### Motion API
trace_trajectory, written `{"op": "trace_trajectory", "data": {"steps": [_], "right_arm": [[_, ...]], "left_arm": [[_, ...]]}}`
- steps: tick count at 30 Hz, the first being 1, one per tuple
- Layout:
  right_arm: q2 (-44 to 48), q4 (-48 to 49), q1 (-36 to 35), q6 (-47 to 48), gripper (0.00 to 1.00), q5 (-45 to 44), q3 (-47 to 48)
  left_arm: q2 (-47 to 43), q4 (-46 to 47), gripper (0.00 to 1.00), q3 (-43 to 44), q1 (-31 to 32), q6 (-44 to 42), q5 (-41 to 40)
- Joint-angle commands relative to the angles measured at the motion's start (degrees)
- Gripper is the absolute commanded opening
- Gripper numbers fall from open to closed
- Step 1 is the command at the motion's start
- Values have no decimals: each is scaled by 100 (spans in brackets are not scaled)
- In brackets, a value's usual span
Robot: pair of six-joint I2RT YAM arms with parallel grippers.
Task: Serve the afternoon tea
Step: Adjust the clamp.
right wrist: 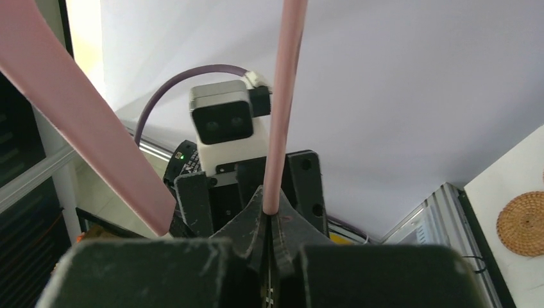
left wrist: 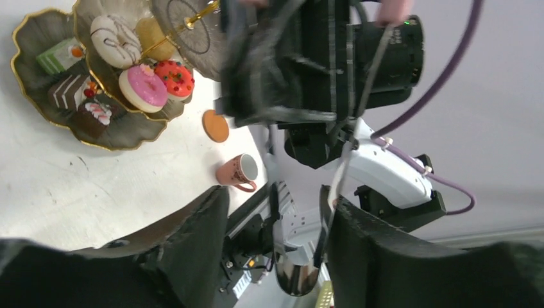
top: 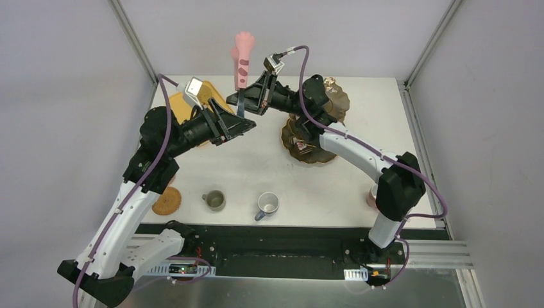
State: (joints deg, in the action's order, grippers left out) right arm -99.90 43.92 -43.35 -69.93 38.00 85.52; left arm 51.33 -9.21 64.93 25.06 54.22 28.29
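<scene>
The dark gold-rimmed three-tier stand [top: 312, 146] stands at the right rear. In the left wrist view the stand [left wrist: 38, 106] carries a pink doughnut [left wrist: 142, 86], a red doughnut [left wrist: 174, 77], a white doughnut [left wrist: 114, 40] and small cakes [left wrist: 65, 90]. My right gripper [top: 247, 102] is shut on one arm of the pink-handled tongs [top: 244, 61], held upright above the table; that arm shows in its wrist view [right wrist: 285, 96]. My left gripper [top: 247, 125] is open, its fingers either side of the tongs' metal tips [left wrist: 296, 276].
An olive mug [top: 214, 200] and a grey-blue mug [top: 267, 205] stand near the front edge. A pink mug [left wrist: 236, 171] stands by the right arm's base, near a coaster [left wrist: 215, 126]. Another coaster [top: 167, 201] lies front left. The yellow-orange tray [top: 206, 97] is mostly hidden under the left arm.
</scene>
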Motion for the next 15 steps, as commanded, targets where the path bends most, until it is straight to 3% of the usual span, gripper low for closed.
{"op": "trace_trajectory", "data": {"steps": [1,5,12,15], "right_arm": [[23,674,-94,-246,0,23,-12],[-1,269,-117,-165,1,-99,33],[319,-796,-51,274,37,-557,-65],[351,-1006,88,303,50,-681,-53]], "left_arm": [[-115,391,50,429,-15,-308,-116],[-97,474,35,373,-18,-272,-211],[-294,-171,12,403,-18,-592,-394],[-397,-142,10,269,-11,-495,-301]]}}
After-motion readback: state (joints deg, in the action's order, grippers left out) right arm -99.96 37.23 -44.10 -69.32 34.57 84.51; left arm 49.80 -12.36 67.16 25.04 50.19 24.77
